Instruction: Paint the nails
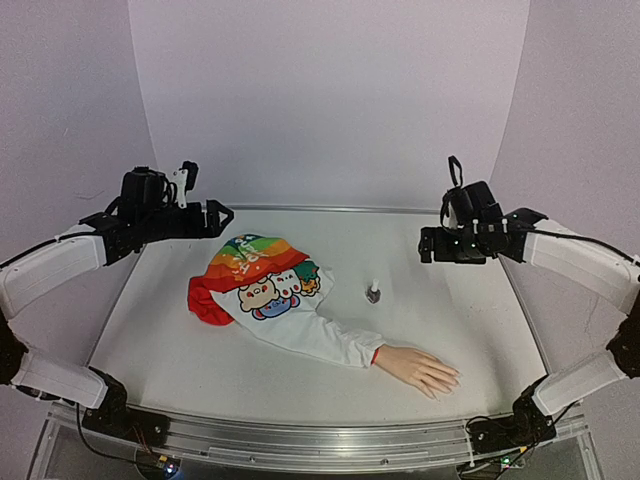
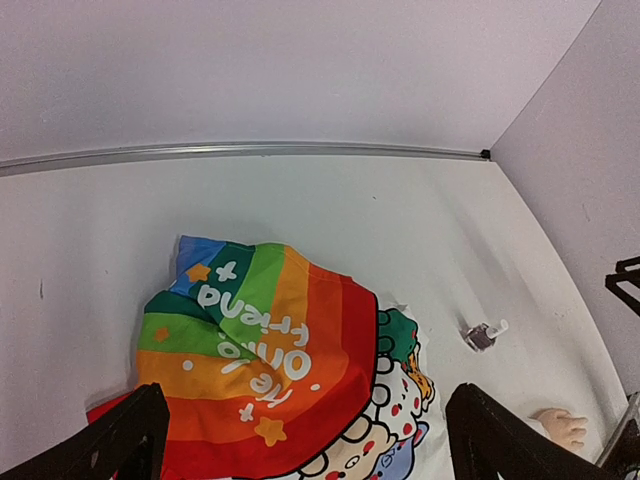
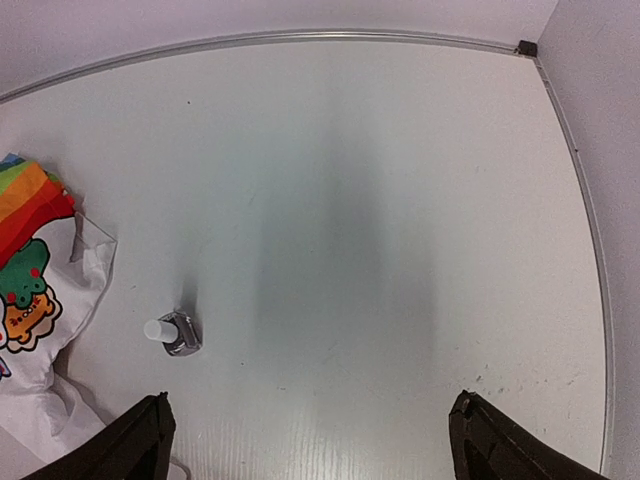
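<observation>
Left pincer: the left pincer [image 1: 222,214] hangs released, jaws wide, high over the far left of the desk [image 1: 200,360], holding nothing.
Right pincer: the right pincer [image 1: 428,246] is also spread and empty, raised over the far right side.
Nails: the nails [image 1: 450,376] sit at the fingertips of the mannequin hand [image 1: 418,367], which lies flat near the front edge, right of centre, fingers pointing right. They are too small here to tell painted from bare.
Sleeve: the hand sticks out of the white sleeve of a rainbow-printed shirt [image 1: 262,280] spread mid-desk.
Bottle: a small clear bottle [image 1: 373,292] with a pale cap seems to stand upright, just beside the shirt and well apart from the hand.
Step judged: nothing is gripped, so fetching the bottle likely comes first.
Doing it well: the right pincer is nearer. It should descend straight over the cap, close squarely on it, and avoid snagging the cloth.
Risk: a sideways nudge could topple so light a bottle.
</observation>
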{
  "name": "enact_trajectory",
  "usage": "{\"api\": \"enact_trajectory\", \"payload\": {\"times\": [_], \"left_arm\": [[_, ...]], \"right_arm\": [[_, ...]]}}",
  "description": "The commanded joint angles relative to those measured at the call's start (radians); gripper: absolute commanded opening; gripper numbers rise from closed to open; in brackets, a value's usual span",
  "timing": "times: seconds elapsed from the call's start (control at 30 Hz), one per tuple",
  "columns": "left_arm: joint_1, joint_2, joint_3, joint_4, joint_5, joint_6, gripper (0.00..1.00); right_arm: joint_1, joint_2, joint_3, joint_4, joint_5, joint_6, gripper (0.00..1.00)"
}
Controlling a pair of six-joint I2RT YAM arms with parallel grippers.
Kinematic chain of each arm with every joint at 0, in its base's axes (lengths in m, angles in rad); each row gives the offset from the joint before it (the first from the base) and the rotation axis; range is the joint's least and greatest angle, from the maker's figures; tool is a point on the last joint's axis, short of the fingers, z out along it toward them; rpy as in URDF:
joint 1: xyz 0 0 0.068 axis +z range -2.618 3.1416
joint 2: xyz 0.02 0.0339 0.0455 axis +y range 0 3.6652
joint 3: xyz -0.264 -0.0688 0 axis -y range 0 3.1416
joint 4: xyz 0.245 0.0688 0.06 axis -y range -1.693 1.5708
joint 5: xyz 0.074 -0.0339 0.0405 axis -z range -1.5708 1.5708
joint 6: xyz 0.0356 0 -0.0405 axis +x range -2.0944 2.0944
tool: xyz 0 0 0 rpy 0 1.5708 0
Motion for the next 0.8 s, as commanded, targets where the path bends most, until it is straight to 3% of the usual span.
{"api": "enact_trajectory", "payload": {"times": [0.0, 0.37, 0.6, 0.77], "left_arm": [[-0.008, -0.012, 0.006, 0.044, 0.017, -0.018, 1.00], [-0.027, -0.007, -0.010, 0.064, 0.041, -0.046, 1.00], [-0.080, 0.017, -0.016, 0.085, 0.053, -0.060, 1.00], [-0.132, 0.048, -0.002, 0.086, 0.031, -0.059, 1.00]], "right_arm": [[0.040, 0.078, 0.113, 0.002, 0.032, 0.031, 0.98], [0.106, 0.337, 0.345, -0.010, -0.029, 0.074, 0.98], [0.114, 0.464, 0.440, -0.033, -0.093, 0.102, 0.87], [0.132, 0.488, 0.382, -0.041, -0.076, 0.140, 0.81]]}}
